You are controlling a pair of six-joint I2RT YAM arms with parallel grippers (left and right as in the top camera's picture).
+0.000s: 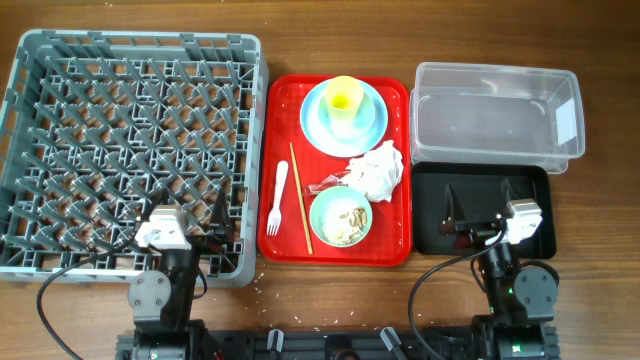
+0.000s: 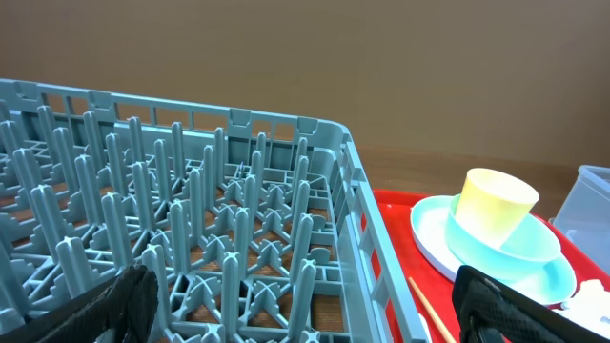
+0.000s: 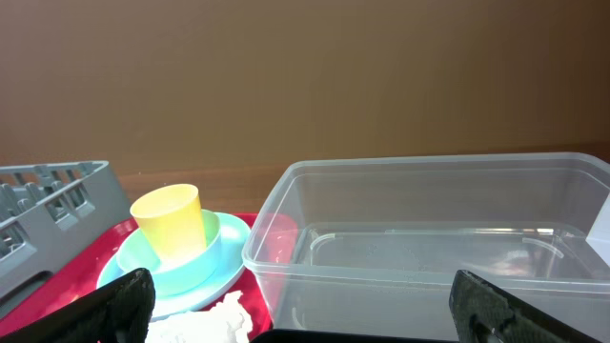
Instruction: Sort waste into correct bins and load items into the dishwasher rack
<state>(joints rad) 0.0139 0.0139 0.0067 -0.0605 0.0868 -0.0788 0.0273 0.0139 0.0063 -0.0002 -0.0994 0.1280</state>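
The left jaws were wide apart and held nothing. They hung over the near right corner of the grey rack (image 1: 140, 38), just above its pegs. The right jaws were wide apart too, with nothing in them. They hung over the black tray (image 1: 430, 235). Behind the black tray sat the clear tub (image 1: 490, 115), and the two were touching or almost touching. The rack took up the left side of the wooden surface (image 1: 600, 250). Between the rack and the two bins lay a flat red tray (image 1: 390, 238). At the far end of the red tray was a blue plate (image 1: 320, 125) with a bowl on it and a yellow cup (image 1: 343, 96) leaning in the bowl. A crumpled white napkin (image 1: 377, 168) lay just in front of the plate. Beside the napkin, at the near end, sat a small bowl (image 1: 318, 222) with pale food scraps (image 1: 347, 218) inside. To the left of the bowl lay the chopsticks (image 1: 301, 200), and next to them a white fork (image 1: 279, 195).
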